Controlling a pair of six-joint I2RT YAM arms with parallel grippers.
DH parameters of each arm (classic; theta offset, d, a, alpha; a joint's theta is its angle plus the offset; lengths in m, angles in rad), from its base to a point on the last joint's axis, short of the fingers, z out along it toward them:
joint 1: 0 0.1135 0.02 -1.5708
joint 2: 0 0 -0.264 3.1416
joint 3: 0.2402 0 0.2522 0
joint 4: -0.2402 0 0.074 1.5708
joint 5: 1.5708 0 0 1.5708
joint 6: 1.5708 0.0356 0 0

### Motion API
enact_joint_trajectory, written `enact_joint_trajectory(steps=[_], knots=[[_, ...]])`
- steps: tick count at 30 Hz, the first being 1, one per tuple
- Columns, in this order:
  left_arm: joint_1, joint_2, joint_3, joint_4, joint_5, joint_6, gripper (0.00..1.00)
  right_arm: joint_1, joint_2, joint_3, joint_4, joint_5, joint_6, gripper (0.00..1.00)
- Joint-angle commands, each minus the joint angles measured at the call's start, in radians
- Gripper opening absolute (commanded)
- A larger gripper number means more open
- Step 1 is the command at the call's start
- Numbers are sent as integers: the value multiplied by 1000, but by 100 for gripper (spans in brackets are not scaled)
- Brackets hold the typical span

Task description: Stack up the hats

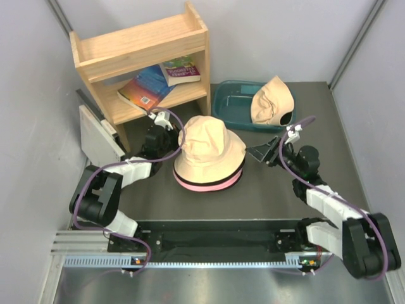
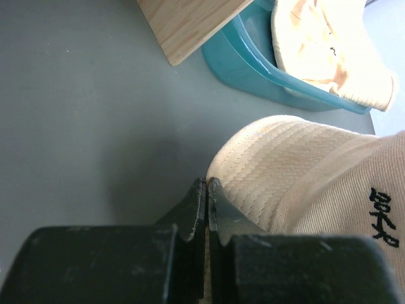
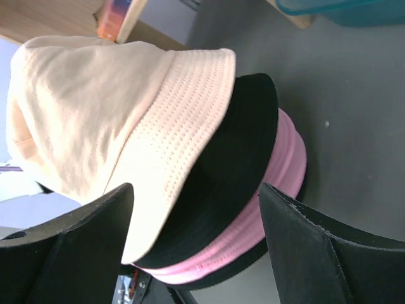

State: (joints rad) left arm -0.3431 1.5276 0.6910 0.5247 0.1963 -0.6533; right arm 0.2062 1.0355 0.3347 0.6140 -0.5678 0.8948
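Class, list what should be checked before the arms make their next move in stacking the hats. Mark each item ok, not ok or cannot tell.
1. Beige fabric bucket hat tops the black fabric hat and pink fabric hat: ok.
2. Right gripper open and beside the stack, not touching it: ok.
3. Left gripper free of the beige brim: cannot tell; it is shut right at the brim's edge.
4. Second beige hat on the stack: not ok; it lies in the teal plastic tub.
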Motion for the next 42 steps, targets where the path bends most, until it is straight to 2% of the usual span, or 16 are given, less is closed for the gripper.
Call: enact_joint_trajectory(steps=[1,4,8,12,16,20,23,35,38,42], knots=[[3,-29,15,57,-20,20,0,-4,102,33,349,-84,121,79],[3,-34,15,60,-21,17,0,22,175,41,435,-95,171,78],[3,-37,5,75,-18,7,0,61,247,58,452,-86,191,73],[3,-37,-8,90,-20,4,0,79,316,50,536,-84,239,56],[3,-41,-25,101,-38,3,0,93,357,30,582,-73,279,0],[3,-58,-50,101,-84,3,0,113,353,-5,549,-37,297,0],[3,-60,-71,98,-110,-3,0,163,313,-25,387,17,242,0],[3,-58,-100,112,-161,-19,0,248,129,-94,-25,216,67,0],[3,-58,-105,113,-167,-22,0,266,124,-95,-77,249,33,0],[1,-55,-116,129,-169,-31,0,295,159,-105,-63,266,24,0]])
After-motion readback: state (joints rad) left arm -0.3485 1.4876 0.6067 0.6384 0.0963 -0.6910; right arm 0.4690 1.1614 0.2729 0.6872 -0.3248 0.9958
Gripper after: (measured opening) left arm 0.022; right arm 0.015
